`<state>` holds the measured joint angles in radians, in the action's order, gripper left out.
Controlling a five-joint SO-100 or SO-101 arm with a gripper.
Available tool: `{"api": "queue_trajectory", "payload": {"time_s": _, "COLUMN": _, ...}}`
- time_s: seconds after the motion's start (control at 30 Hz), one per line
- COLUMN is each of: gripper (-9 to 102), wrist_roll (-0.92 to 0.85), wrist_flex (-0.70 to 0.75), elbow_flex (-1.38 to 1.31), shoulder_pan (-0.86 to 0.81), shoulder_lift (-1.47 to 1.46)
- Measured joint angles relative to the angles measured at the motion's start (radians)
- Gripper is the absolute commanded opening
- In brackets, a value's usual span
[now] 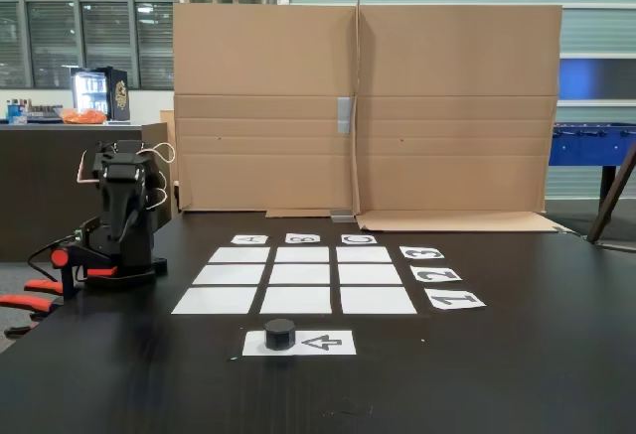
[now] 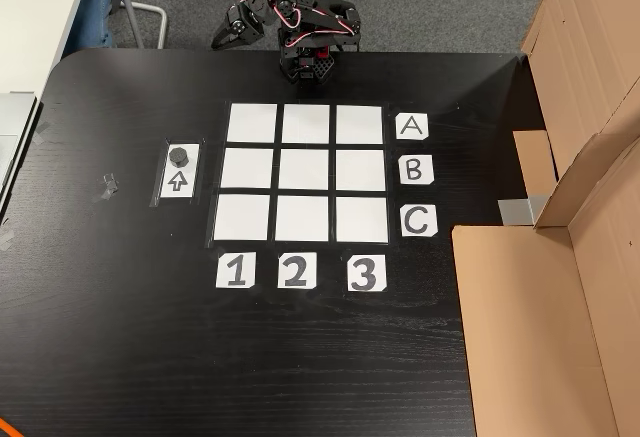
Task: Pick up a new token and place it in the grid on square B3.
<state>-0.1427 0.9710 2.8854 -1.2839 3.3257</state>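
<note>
Token (image 2: 180, 154) on arrow sheet (image 2: 180, 181), left of grid (image 2: 305, 172).

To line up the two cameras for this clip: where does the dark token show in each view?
In a fixed view from table level: the token sits low and centre-left, on the left end of the arrow sheet, in front of the grid.
In a fixed view from above: the token sits left of the grid, on the upper end of the arrow sheet.
Shared landmark: the arrow sheet under the token.

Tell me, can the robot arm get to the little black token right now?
Probably yes. The token sits in the open on the arrow sheet, nothing on or around it. The arm is folded up at the table's edge, so it must unfold.
</note>
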Motion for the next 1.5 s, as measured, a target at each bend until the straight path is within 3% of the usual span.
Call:
{"api": "queue_trajectory", "payload": {"time_s": 0.27, "gripper": -1, "wrist_roll": 0.046, "wrist_flex": -0.006, "elbow_flex": -0.141, "shoulder_pan": 0.08, "shoulder_lift": -0.064}}
{"api": "queue_trajectory", "payload": {"time_s": 1.07, "gripper": -1, "wrist_roll": 0.084, "wrist_flex": -0.353, "elbow_flex": -0.696, "shoulder_pan": 0.109, "shoulder_lift": -1.115}}
{"api": "queue_trajectory", "payload": {"time_s": 1.5, "gripper": -1, "wrist_roll": 0.048, "wrist_flex": -0.41, "elbow_flex": -0.948, "shoulder_pan": 0.141, "shoulder_lift": -1.5}}
